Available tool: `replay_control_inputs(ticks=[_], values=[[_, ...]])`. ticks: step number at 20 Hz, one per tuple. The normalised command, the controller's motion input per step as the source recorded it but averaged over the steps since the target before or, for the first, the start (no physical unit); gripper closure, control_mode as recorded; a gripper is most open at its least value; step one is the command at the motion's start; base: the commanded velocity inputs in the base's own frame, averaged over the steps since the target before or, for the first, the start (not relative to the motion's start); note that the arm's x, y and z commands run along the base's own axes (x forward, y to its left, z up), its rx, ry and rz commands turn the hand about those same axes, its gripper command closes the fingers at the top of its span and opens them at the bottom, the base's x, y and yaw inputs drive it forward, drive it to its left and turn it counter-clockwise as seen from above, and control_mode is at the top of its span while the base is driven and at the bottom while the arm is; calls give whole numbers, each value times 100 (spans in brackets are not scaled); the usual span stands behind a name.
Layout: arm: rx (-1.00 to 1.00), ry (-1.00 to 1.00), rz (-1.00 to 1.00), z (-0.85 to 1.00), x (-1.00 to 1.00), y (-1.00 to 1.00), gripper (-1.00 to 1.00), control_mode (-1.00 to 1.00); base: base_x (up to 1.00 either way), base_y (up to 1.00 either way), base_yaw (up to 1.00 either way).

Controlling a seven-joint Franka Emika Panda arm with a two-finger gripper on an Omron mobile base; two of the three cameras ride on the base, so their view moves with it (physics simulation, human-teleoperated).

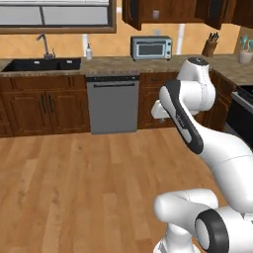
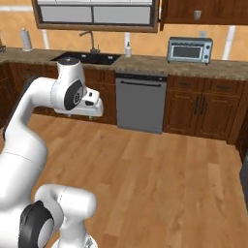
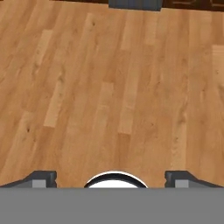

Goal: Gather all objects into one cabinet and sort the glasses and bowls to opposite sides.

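The robot stands on the wood floor in the middle of the kitchen, well away from the counter. Its gripper hangs over bare floor boards, with its two dark finger tips wide apart and nothing between them. In the left base view the cabinet hangs up at 12 o'clock, above the toaster oven, with a door standing open. A small grey cup sits inside it on the shelf. In the right base view that same cup is up at 1 o'clock. The dishwasher is straight ahead under the counter, and the sink is at 10 o'clock. I cannot see the bowl or the other cups from here.
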Motion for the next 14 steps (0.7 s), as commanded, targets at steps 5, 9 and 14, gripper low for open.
replay_control_inputs(ticks=[5,9,14], values=[[0,0,0,0,0,0,-100,100,100,-100,0],[0,0,0,0,0,0,-100,100,100,-100,0],[0,0,0,0,0,0,-100,100,100,-84,0]])
